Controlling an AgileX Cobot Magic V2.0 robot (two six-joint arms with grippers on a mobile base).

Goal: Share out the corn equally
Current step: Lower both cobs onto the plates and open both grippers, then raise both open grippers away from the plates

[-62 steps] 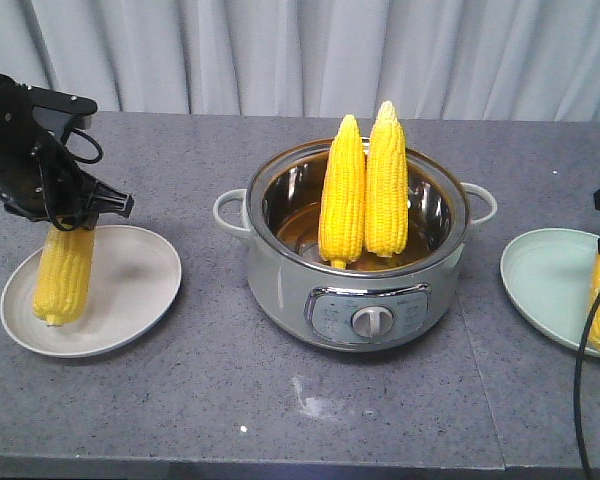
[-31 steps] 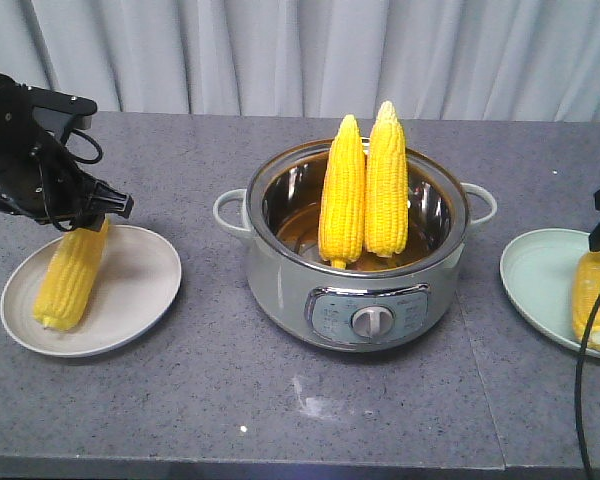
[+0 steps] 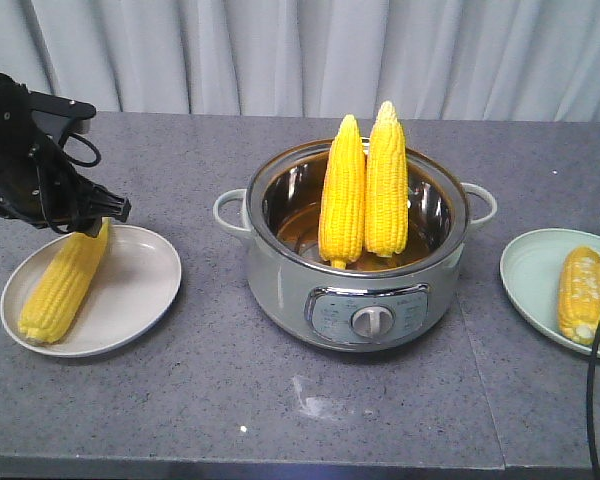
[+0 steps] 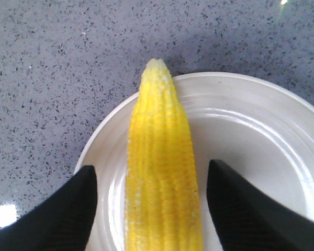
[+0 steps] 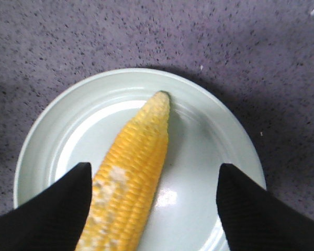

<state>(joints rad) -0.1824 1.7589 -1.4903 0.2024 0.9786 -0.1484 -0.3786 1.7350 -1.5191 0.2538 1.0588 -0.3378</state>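
The left gripper [image 4: 152,167] hung over the white plate [image 3: 145,290], which sat to the left of the pot [image 3: 380,290]. Its two black fingers [image 4: 68,209] were spread apart. One cob of corn [image 3: 62,285] lay between them (a little gap showed on each side, so nothing was squeezing it). That cob lay slanted on the white plate, with its pointy end up by the gripper and its fat end near the front rim.

The right gripper [image 5: 154,170] hung over the pale green plate [image 3: 530,270], which sat to the right of the pot. Its fingers were spread wide too. A second cob [image 3: 584,293] lay on that plate between them, closer to one finger than the other, and neither finger pinched it.

The pot stood on the grey table [image 3: 180,400], between the two plates. It was shiny and round, with a knob on its front and a handle on each side. Inside it two more cobs [image 3: 342,190] stood up side by side, touching each other. Their pointy ends poked up well above the rim.
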